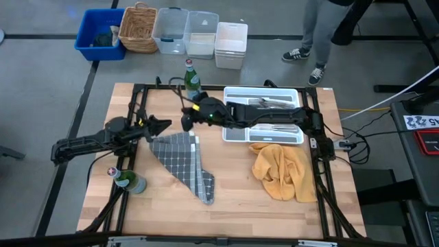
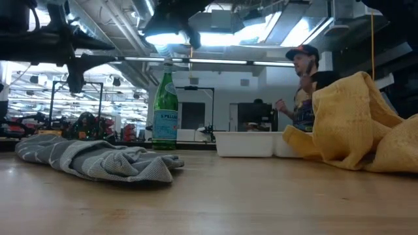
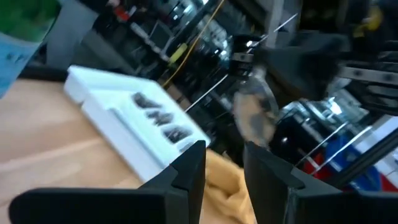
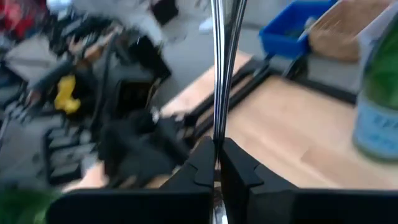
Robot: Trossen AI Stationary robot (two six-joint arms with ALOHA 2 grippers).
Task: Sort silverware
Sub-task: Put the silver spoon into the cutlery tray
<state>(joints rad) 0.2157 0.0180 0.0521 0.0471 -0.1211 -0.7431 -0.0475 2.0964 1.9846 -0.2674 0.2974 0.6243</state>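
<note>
My right gripper (image 1: pixel 185 121) reaches over the table's middle, left of the white tray (image 1: pixel 296 92), and is shut on a piece of silverware (image 4: pixel 219 68), a slim shiny metal piece. In the left wrist view its rounded bowl (image 3: pixel 254 111) looks like a spoon's. More silverware (image 1: pixel 271 103) lies in the tray's compartments. My left gripper (image 1: pixel 163 125) is open and empty, close to the left of my right gripper, above the grey checked cloth's (image 1: pixel 182 159) far end. Its fingers (image 3: pixel 189 171) point toward the spoon. My right gripper pinches the piece of silverware between its two fingers, at the slim shaft (image 4: pixel 217 134) right at the fingertips. The shaft stands crosswise to the fingers, with the bowl hanging below them. The piece is lifted clear of the table.
A yellow cloth (image 1: pixel 282 170) lies crumpled at the table's right near side. One green bottle (image 1: pixel 192 79) stands at the far edge, another (image 1: pixel 127 180) at the near left. Bins and a basket (image 1: pixel 139 27) stand beyond the table. A person (image 2: pixel 304 85) stands behind it.
</note>
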